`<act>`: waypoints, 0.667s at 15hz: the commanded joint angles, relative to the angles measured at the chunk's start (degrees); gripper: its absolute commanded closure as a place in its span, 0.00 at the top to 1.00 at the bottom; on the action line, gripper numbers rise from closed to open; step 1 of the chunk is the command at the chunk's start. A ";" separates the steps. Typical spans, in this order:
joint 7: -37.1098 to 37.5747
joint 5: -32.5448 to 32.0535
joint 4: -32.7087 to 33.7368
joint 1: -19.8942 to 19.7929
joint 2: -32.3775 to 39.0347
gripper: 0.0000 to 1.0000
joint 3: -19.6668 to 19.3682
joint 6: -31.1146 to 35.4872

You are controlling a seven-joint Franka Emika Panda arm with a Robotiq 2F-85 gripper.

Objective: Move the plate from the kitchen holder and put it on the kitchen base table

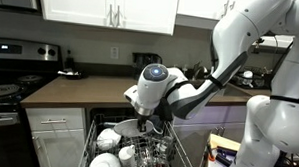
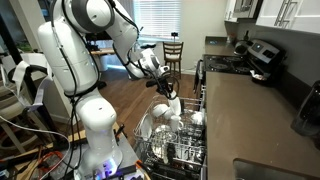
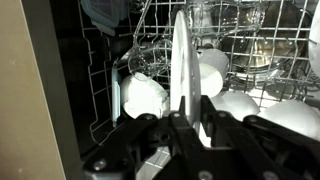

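Nearest, the gripper (image 3: 181,128): in the wrist view its black fingers (image 3: 150,128) were pressed together on the plate, one on each face, pinching its near rim.
Plate (image 3: 180,60): it stood upright and edge-on, a thin white strip running straight away from the fingertips and down among the tines.
Rack (image 3: 105,90): the pale wire basket held the plate inside it, so the plate was not on the countertop.
Bowls (image 3: 143,97): white and rounded, they sat just beside the plate on both sides.
Glasses (image 3: 250,45): clear ones stood farther back in the rack, beyond the bowls.
Arm: in an exterior view it bent down from above, with the gripper (image 1: 151,117) low over the rack (image 1: 177,155).
Countertop (image 1: 89,89): brown, long and level, it lay above and behind the rack, apart from the plate.
Stove (image 1: 10,74): black, it stood at the far end of the countertop.
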 commanded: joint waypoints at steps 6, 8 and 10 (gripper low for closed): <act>13.99 -14.97 -1.29 -1.56 -1.67 0.06 0.09 1.28; 18.03 -19.41 -0.95 -1.64 -1.46 0.06 0.08 0.87; 21.94 -23.93 -0.34 -1.49 -0.70 0.06 -0.03 0.11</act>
